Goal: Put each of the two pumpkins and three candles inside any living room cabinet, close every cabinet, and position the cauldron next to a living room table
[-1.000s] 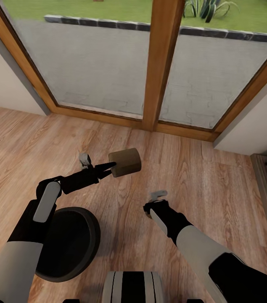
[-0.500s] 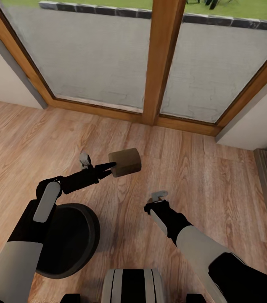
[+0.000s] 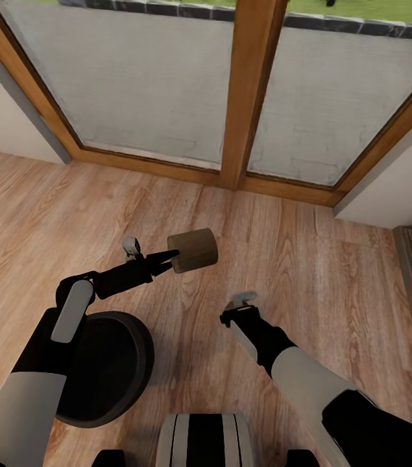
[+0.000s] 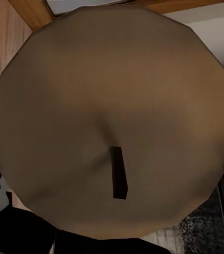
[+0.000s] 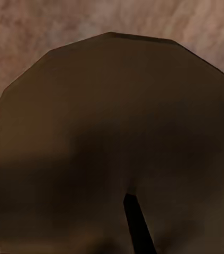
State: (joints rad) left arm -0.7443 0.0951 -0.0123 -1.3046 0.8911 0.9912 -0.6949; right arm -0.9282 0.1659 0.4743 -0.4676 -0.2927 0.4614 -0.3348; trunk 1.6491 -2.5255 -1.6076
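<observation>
Gripping candle (image 3: 193, 250) — left gripper (image 3: 167, 259)

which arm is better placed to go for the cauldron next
Left, probably: the cauldron sits on the floor right under its forearm, the right gripper further off. But the left gripper is shut on a candle and must unload first.

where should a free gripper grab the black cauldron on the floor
Take the cauldron by its rim, coming straight down from above with one finger inside the open mouth and one outside the wall. It sits upright on the wood floor with its mouth up, and the round belly looks too wide to span. The far edge, away from the left arm's shadowing forearm, looks most open.
</observation>
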